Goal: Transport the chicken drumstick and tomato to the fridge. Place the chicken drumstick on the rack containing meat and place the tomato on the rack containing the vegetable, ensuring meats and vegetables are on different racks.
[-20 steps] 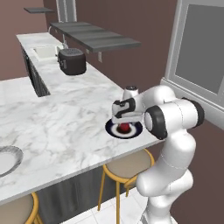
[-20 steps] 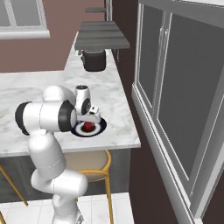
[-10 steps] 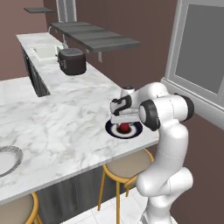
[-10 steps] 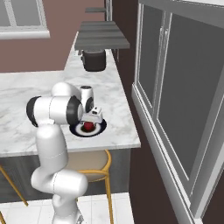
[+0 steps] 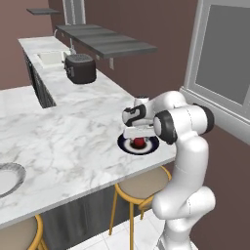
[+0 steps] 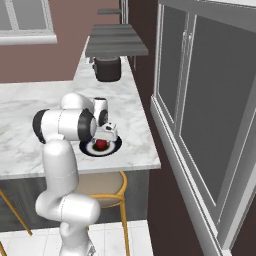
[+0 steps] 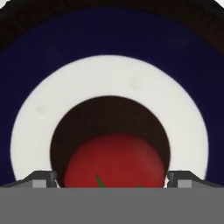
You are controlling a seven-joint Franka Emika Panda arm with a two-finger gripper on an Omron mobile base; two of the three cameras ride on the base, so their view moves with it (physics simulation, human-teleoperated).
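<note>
The tomato (image 5: 139,142) (image 6: 101,144), a glossy red ball, sits at the centre of a round plate (image 5: 123,145) (image 6: 116,145) with a dark blue rim and a white ring, near the right end of the marble counter. My gripper (image 5: 137,137) (image 6: 104,139) points straight down right over it. In the hand view the tomato (image 7: 116,159) lies between my open gripper's (image 7: 113,178) two fingertips, inside the plate's white ring (image 7: 109,74). The chicken drumstick, the fridge and its racks are out of view.
A dark toaster (image 5: 79,68) (image 6: 107,68) stands further along the counter under a grey shelf (image 5: 105,41). A sink (image 5: 49,58) is behind it. A metal bowl (image 5: 7,178) sits at the near left. Stools (image 5: 141,183) stand under the counter edge. Tall white-framed grey panes (image 6: 200,100) line the right.
The hand has tilted and shifted a little above the plate. The elbow has swung a little. The tomato and plate have not moved.
</note>
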